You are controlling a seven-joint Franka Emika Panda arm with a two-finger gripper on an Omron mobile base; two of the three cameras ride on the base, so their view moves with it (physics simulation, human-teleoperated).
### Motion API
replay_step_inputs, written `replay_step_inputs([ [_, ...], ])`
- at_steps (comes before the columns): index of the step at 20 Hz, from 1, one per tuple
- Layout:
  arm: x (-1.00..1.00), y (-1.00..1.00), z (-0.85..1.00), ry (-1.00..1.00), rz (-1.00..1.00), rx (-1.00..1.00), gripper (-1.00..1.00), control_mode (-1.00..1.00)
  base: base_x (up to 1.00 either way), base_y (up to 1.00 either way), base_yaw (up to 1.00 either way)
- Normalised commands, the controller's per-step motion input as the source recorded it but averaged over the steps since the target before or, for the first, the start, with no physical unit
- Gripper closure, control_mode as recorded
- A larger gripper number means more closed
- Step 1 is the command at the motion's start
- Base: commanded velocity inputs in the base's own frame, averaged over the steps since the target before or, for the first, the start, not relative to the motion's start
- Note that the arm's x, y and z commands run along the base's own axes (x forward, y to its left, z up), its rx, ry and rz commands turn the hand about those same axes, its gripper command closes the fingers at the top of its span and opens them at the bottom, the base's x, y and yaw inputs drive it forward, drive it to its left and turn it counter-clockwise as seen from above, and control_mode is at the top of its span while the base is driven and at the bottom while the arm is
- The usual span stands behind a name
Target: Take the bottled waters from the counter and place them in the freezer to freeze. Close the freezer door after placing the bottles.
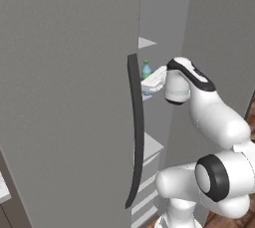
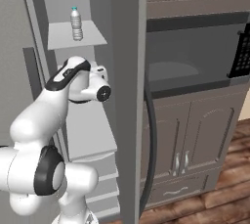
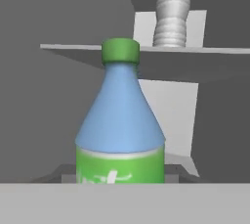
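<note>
Tight gap into the freezer
Blue bottle stands upright dead ahead; clear bottle occupies the shelf above, to the right

Inside the open freezer, white shelves are stacked one above another. On the upper shelf a clear greyish bottle with a teal cap stands upright nearer the front. The gripper holds the blue bottle, also upright, green cap on, green label around its body. Further shelves sit below these.
</note>
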Motion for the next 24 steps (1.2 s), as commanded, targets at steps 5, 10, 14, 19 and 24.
replay_step_inputs([
  [5, 0.08, 0.00, -0.03, 0.00, 0.02, 0.15, 1.00, -1.00, 0.00, 0.00, 0.00],
  [10, 0.27, 0.07, -0.02, 0.00, 0.00, -0.01, 1.00, -1.00, 0.00, 0.00, 0.00],
  [14, 0.32, 0.21, -0.21, 0.00, 0.00, -0.03, 1.00, -1.00, 0.00, 0.00, 0.00],
  [19, 0.20, 0.16, -0.26, 0.00, 0.00, 0.00, 1.00, -1.00, 0.00, 0.00, 0.00],
  [24, 0.22, 0.08, -0.34, 0.00, 0.00, 0.00, 1.00, -1.00, 0.00, 0.00, 0.00],
])
